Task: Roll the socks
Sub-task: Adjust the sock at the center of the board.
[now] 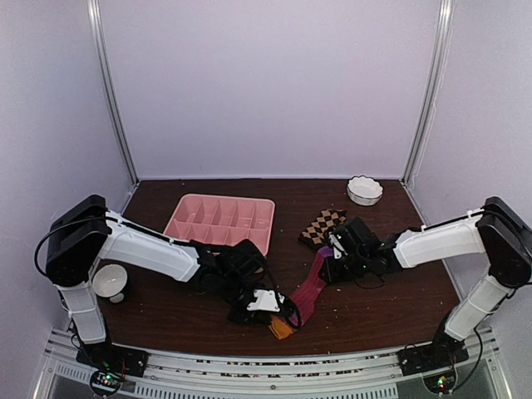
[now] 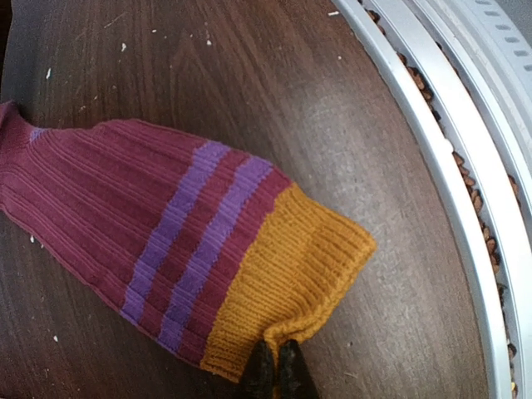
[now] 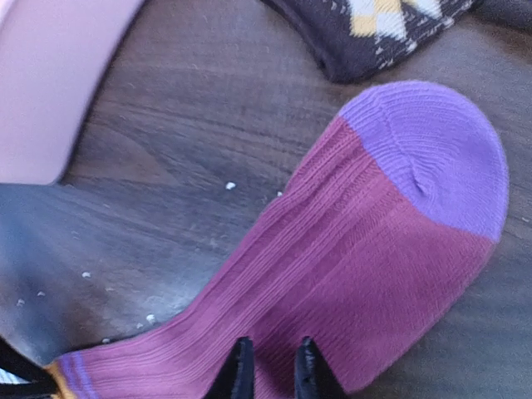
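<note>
Left claw (image 2: 276,374) pinches the orange cuff (image 2: 291,274) of the ribbed magenta-pink sock (image 2: 100,208), lower centre; right claw (image 3: 273,370) hangs slightly spread over its foot. Roll the cuff tightly, toe pinned.

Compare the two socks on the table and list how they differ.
Colour: the magenta sock has a purple toe and an orange cuff; the checkered sock is dark brown with tan diamonds. Pose: the magenta sock lies stretched out in front; the checkered sock lies behind it, apart. Both lie unrolled.
</note>
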Motion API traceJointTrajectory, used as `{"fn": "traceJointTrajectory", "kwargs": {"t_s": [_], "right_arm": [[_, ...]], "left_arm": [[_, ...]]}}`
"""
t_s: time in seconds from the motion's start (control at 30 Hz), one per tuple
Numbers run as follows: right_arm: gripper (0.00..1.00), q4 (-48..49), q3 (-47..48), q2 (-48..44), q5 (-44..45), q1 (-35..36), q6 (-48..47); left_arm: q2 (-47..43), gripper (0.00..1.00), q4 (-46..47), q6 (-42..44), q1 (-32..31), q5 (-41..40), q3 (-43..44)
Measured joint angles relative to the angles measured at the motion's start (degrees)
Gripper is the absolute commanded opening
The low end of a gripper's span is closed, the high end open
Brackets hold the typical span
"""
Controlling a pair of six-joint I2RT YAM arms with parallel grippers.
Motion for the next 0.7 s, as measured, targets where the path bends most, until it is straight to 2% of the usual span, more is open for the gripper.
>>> {"fn": "traceJointTrajectory", "kwargs": {"t_s": [0.53,0.7], "right_arm": [[0.09,-10.47,31.36,24.9,-0.74,2.84,-4.72],[0.09,-13.42,42.84,32.35,-1.38,2.73,-5.18]], "left_arm": [[-3.98,0.0,-6.21,-0.31,0.42,-0.96,-2.78],[-2.64,0.0,-7.39,-1.05,4.13,-1.73,-1.01]]}}
